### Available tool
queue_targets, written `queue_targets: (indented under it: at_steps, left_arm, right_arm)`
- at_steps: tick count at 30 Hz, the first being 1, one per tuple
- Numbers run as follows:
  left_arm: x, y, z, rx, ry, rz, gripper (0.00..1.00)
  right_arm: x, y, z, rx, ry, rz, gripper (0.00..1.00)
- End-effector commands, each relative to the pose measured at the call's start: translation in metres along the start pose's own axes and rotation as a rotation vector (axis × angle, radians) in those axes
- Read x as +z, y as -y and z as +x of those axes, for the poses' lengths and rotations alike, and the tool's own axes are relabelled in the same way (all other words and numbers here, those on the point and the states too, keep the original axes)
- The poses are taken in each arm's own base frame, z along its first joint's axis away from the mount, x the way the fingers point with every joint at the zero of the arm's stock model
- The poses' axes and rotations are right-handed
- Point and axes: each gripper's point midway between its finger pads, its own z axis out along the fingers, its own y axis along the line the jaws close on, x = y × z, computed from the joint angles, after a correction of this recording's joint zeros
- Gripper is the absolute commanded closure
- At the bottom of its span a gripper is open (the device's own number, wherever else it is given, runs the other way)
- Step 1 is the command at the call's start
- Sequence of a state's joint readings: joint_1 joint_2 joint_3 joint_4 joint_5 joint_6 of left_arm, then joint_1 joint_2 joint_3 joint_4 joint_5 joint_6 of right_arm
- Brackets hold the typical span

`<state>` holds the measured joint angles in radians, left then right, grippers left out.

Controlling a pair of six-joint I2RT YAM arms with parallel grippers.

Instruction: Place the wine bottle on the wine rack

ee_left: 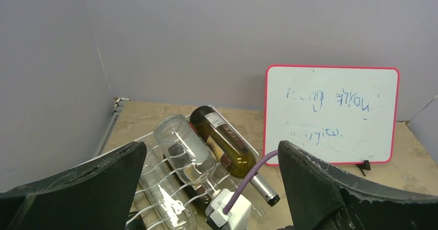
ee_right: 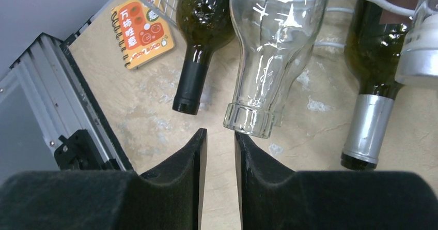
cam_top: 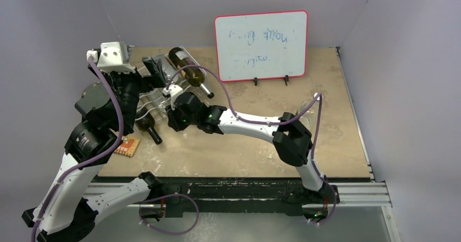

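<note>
Tan table [cam_top: 261, 144], wine rack [cam_top: 153, 97] mostly hidden behind left arm [cam_top: 106, 109]

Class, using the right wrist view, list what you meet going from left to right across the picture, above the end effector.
orange spiral notebook → dark bottle with black-capped neck → clear glass bottle → dark bottle with silver-foiled neck

Left rear of table [cam_top: 244, 144]: wine rack [cam_top: 155, 99], bottles [cam_top: 187, 70] lying across its tiers. Right of rack: whiteboard [cam_top: 261, 45]. Before rack: notebook [cam_top: 126, 146] on table.
</note>
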<state>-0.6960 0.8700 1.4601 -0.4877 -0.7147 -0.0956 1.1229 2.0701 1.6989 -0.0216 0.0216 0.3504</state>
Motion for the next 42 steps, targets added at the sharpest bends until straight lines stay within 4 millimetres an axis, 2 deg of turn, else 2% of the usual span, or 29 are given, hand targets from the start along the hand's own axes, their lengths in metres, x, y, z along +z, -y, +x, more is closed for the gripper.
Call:
queue_targets:
  at_steps: [1, 9, 21, 31, 37, 42]
  left_arm:
    - [-0.001, -0.003, -0.011, -0.042, 0.032, -0.013, 0.00]
    - [-0.002, -0.003, -0.011, -0.044, 0.031, -0.014, 0.00]
    - [-0.001, -0.004, -0.009, -0.036, 0.025, -0.019, 0.00]
    - [0.000, -0.001, -0.008, -0.037, 0.023, -0.013, 0.00]
    - [0.001, -0.001, -0.007, -0.037, 0.022, -0.012, 0.00]
    - [0.002, 0.000, -0.005, -0.033, 0.017, -0.013, 0.00]
  right_arm:
    - [-0.002, -0.002, -0.036, -0.008, 0.079, 0.027, 0.73]
    - [0.014, 0.008, -0.055, -0.029, 0.114, 0.058, 0.74]
    - [0.014, 0.010, -0.072, -0.053, 0.154, 0.063, 0.72]
    - [0.024, 0.025, -0.070, -0.242, 0.169, 0.112, 0.72]
    - [0.031, 0.027, -0.060, -0.247, 0.143, 0.101, 0.72]
    - [0.036, 0.029, -0.061, -0.230, 0.140, 0.117, 0.72]
